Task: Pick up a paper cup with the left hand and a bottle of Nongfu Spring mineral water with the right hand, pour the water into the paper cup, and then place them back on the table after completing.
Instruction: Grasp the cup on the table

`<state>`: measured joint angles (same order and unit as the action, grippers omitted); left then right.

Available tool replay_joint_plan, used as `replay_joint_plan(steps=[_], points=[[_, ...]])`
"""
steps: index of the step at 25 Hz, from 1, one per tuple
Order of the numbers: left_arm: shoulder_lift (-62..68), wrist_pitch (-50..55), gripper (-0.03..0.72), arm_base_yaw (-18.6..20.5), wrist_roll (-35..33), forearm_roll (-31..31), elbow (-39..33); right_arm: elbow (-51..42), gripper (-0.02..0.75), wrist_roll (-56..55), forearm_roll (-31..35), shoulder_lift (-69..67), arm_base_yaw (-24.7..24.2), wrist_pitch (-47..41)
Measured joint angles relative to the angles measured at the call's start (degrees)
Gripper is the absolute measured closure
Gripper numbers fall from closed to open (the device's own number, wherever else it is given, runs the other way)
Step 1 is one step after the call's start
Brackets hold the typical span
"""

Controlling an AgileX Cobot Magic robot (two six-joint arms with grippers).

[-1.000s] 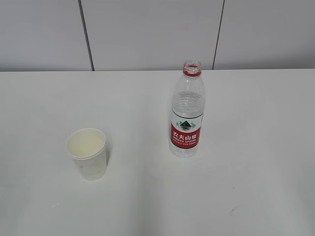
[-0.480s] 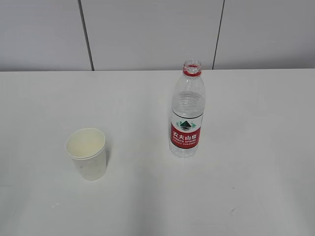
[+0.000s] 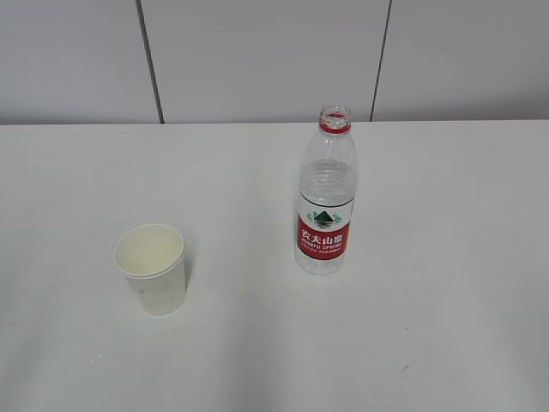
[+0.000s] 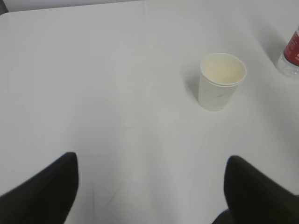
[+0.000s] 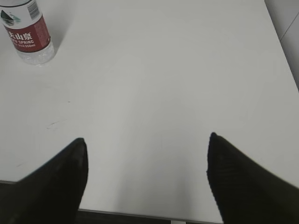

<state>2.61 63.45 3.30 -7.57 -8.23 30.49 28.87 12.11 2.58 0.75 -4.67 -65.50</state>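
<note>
1. The bottle [image 3: 326, 196] stands upright on the table [image 3: 446, 326], long axis vertical, its uncapped neck with the red ring pointing up — red label facing the exterior camera.
2. Whether there is water in the bottle cannot be told; its clear wall shows no distinct level.
3. The paper cup [image 3: 152, 267] stands upright to the left of the bottle and well apart from it, mouth up; its pale inside shows no clear liquid.
4. The left hand [image 4: 149, 186] hangs over bare table short of the cup, fingers spread wide, holding nothing.
5. The right hand [image 5: 145, 175] — fingers likewise wide apart — sits near the table's front edge, the bottle far off at upper left.
</note>
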Motion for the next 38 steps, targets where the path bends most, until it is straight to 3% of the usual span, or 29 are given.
replay_joint_plan(steps=[6, 10, 16, 21, 30, 38], points=[[0.13, -0.10, 0.114, -2.43, 0.00, 0.00, 0.00, 0.48, 0.150, 0.69, 0.92, -0.89, 0.00, 1.29], [0.13, -2.45, 0.114, -2.56, 0.00, -0.05, 0.63, 0.63, 0.150, 0.81, 3.18, -1.99, 0.00, 10.26], [0.13, -20.41, 0.125, -2.56, 0.00, -0.68, -2.29, -1.94, 0.150, 5.17, 7.83, -8.36, 0.00, 21.31], [0.25, -34.70, 0.125, -2.56, 0.00, -4.85, -9.68, -7.10, 0.150, 13.81, 17.02, -11.08, 0.00, 34.18], [9.33, -48.23, 0.125, -2.60, -0.05, -5.38, -13.42, -13.51, 0.150, 26.91, 27.40, -17.84, 0.00, 44.28], [27.87, -64.04, 0.125, -2.60, -0.05, 2.96, -13.42, -13.58, 0.150, 29.29, 30.45, -28.88, 0.00, 53.28]])
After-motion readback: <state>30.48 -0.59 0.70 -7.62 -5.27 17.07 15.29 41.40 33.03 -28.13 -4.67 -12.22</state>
